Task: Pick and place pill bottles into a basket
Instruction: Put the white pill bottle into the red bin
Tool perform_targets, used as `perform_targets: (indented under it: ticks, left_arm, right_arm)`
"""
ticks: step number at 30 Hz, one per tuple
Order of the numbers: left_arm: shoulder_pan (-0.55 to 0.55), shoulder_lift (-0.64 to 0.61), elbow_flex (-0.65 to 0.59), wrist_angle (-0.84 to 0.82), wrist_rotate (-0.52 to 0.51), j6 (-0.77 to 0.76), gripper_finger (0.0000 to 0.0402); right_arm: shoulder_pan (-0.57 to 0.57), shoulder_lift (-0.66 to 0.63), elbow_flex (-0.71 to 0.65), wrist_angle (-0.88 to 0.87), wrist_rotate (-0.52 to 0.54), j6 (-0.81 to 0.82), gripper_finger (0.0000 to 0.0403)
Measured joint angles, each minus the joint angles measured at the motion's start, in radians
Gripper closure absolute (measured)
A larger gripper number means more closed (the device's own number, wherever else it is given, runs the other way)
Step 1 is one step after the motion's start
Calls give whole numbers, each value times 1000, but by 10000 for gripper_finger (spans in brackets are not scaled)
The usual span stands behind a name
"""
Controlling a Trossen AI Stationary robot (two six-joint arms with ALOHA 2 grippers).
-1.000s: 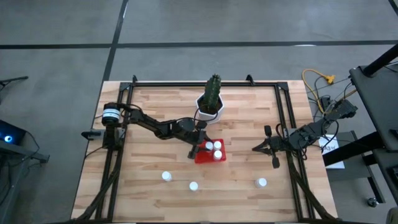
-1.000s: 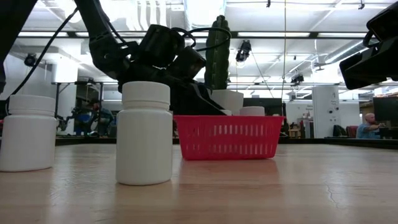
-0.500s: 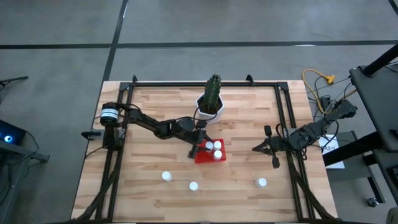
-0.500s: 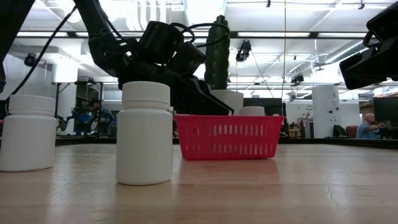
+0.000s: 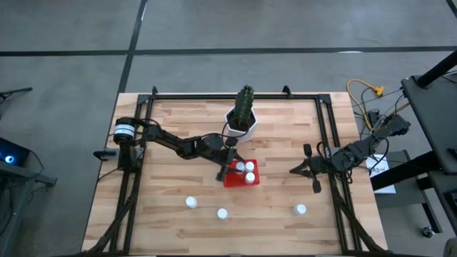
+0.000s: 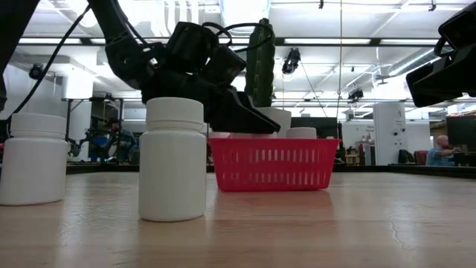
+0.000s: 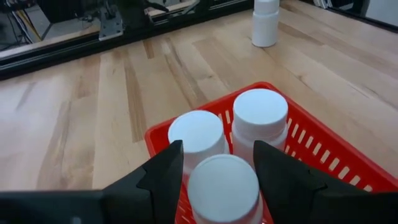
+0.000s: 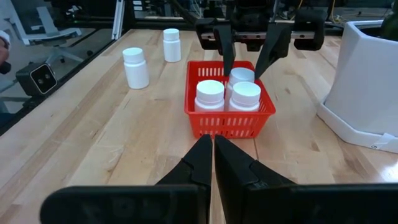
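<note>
The red basket (image 5: 243, 174) sits mid-table and holds three white pill bottles (image 8: 209, 93) (image 8: 246, 93) (image 8: 240, 76). My left gripper (image 5: 232, 170) is open at the basket's left side. Its fingers (image 7: 168, 168) stand on either side of one bottle's cap (image 7: 222, 185), which rests in the basket. Three more bottles stand on the table toward the near edge (image 5: 191, 202) (image 5: 222, 213) (image 5: 300, 209). My right gripper (image 5: 293, 171) is shut and empty, right of the basket, pointing at it.
A white pot with a green cactus (image 5: 243, 120) stands just beyond the basket on its far side. Black frame rails (image 5: 325, 143) run along the table's edges. Bare wood lies between the basket and the loose bottles.
My left gripper has risen a little at the basket. In the low view its finger, which reached down behind the basket's wall, now ends just above the rim. The three bottles in the basket have stayed in place.
</note>
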Motion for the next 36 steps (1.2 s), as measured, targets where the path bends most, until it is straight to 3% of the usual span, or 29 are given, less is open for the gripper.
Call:
perform_targets:
  ticks: [12,21,25,33,36]
  left_arm:
    - [-1,-102,4,-85,0,-4,223]
    - [-32,-141,2,-109,97,-79,228]
    - [-34,-142,3,-137,98,-79,264]
    - [-35,-142,2,-150,147,-81,380]
    - [-35,-142,1,-151,147,-81,397]
  right_arm:
    - [0,0,0,0,-2,-1,394]
    - [0,1,0,0,-2,-2,394]
    - [0,1,0,0,-2,0,394]
    - [0,1,0,0,-2,-2,394]
    - [0,1,0,0,-2,-2,394]
